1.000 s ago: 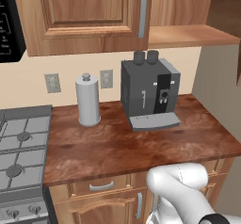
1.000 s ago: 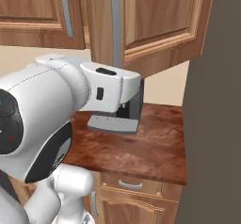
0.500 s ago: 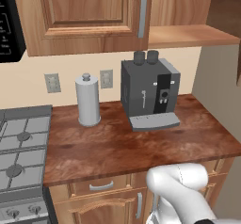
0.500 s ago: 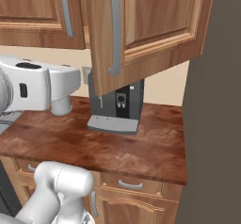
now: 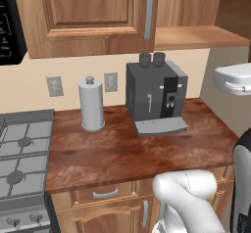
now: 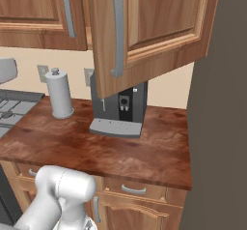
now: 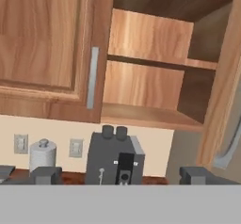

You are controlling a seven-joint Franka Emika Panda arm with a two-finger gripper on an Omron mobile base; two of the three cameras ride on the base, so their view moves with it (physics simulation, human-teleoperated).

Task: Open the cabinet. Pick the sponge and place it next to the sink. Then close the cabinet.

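My gripper (image 7: 120,175) hangs in the air facing the cabinet (image 7: 155,72), its jaws spread wide with nothing between them; in the hand view the two dark fingertips (image 7: 45,175) sit at 7 and 5 o'clock, well apart. The cabinet fills the upper part of that view from 9 through 12 to 3 o'clock. Its left door (image 7: 47,49) is shut, with the grey bar handle (image 7: 92,77) standing upright near its right edge. Its right door (image 6: 144,28) is swung open; from the right base view it juts toward the camera at 12 o'clock, and its long grey handle (image 6: 117,28) runs down the near edge. Inside the open half I see a wooden shelf (image 7: 160,62) and the cabinet floor (image 7: 146,117); both look bare from here, and I cannot make out a sponge on either.

Below the cabinet, at 6 o'clock in the hand view, a dark grey coffee machine (image 7: 115,159) stands on the brown counter (image 5: 127,151). A paper towel roll (image 5: 91,104) on its holder stands upright to the left of the machine, apart from it, with two wall outlets (image 5: 54,86) on the beige wall behind. In the left base view a stove top (image 5: 19,149) lies at 8 o'clock, touching the counter's left edge
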